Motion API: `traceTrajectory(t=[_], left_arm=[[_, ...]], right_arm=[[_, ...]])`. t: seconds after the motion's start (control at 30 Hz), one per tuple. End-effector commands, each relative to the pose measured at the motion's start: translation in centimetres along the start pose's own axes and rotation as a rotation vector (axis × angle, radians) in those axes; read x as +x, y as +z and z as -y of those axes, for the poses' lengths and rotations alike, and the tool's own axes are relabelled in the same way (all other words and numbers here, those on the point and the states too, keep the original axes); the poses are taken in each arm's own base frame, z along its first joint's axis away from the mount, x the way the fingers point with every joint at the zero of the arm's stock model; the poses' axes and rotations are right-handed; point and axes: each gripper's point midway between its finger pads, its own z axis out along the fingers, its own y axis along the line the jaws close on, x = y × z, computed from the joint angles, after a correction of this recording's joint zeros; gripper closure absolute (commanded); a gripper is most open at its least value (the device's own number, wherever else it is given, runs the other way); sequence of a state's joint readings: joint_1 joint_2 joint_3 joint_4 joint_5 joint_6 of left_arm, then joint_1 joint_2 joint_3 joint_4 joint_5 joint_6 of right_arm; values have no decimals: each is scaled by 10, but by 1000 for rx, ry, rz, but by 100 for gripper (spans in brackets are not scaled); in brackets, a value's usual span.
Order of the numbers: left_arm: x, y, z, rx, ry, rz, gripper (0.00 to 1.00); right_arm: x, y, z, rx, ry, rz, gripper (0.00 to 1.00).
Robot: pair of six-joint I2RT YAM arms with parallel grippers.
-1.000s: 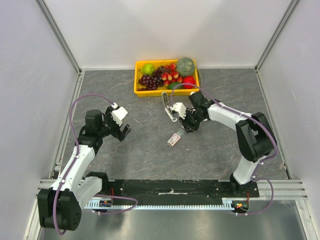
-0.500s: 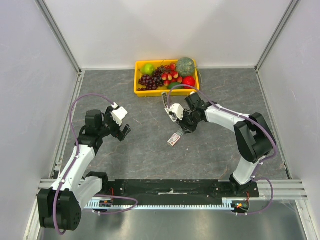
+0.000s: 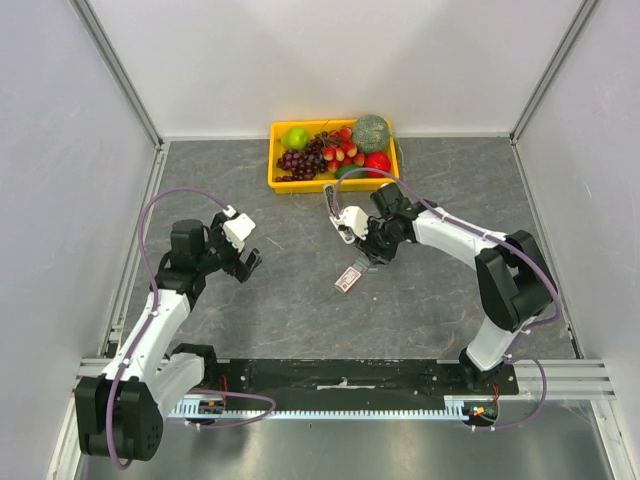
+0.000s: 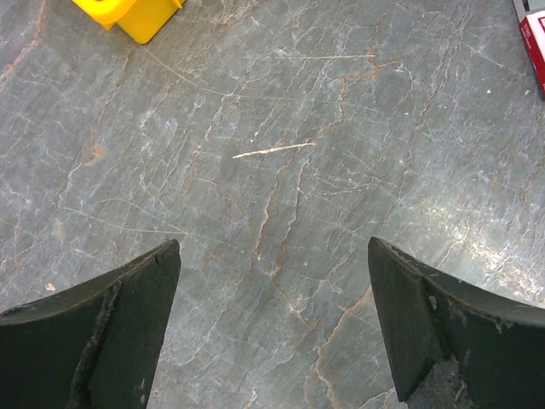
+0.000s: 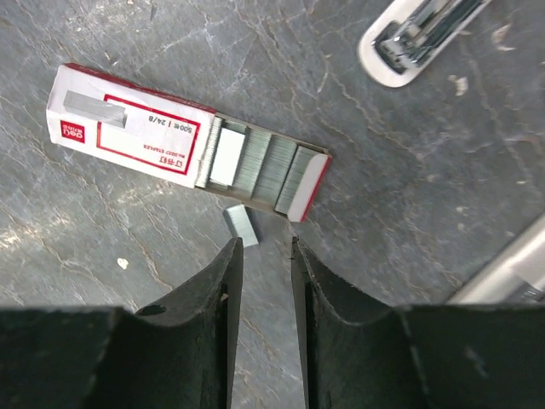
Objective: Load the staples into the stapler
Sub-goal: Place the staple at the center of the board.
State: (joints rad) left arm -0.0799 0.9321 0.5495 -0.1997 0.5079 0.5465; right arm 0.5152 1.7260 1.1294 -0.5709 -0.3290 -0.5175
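Observation:
The staples box (image 5: 136, 128), white with red markings, lies on the table with its drawer slid out, showing silvery strips (image 5: 255, 162). One short loose strip (image 5: 240, 225) lies on the table just beside the drawer. My right gripper (image 5: 262, 247) hovers right behind that strip, jaws only narrowly apart with nothing between them. The stapler (image 5: 417, 34) lies opened up at the upper right, and another part of it shows at the right edge. In the top view the box (image 3: 347, 279) lies near my right gripper (image 3: 368, 262) and the stapler (image 3: 333, 205). My left gripper (image 3: 250, 262) is wide open and empty.
A yellow basket (image 3: 275, 183) of fruit stands at the back of the table, just beyond the stapler; its corner shows in the left wrist view (image 4: 128, 13). Grey walls and aluminium rails close in the table on the left, right and back.
My right gripper has shifted slightly left and stays low over the staples box. The left arm has not moved.

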Motion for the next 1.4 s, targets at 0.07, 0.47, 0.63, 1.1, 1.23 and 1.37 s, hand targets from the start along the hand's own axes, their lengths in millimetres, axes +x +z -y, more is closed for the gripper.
traceTrajectory(t=[0.07, 0.47, 0.63, 1.1, 1.23, 1.37], left_arm=[[-10, 0, -4, -10, -9, 43, 4], [-10, 0, -2, -6, -8, 44, 4], [-9, 1, -2, -5, -9, 43, 4], [-9, 1, -1, -2, -7, 47, 4], [-9, 1, -2, -3, -7, 46, 4], [-9, 1, -1, -1, -6, 45, 4]], right_arm=[[-9, -29, 10, 38, -170, -27, 64], [19, -9, -29, -114, -351, 26, 71], [22, -1, -28, -114, -367, 23, 71], [21, 18, -30, -127, -397, -13, 75], [21, 19, -28, -119, -395, -21, 76], [20, 19, -27, -115, -396, -19, 77]])
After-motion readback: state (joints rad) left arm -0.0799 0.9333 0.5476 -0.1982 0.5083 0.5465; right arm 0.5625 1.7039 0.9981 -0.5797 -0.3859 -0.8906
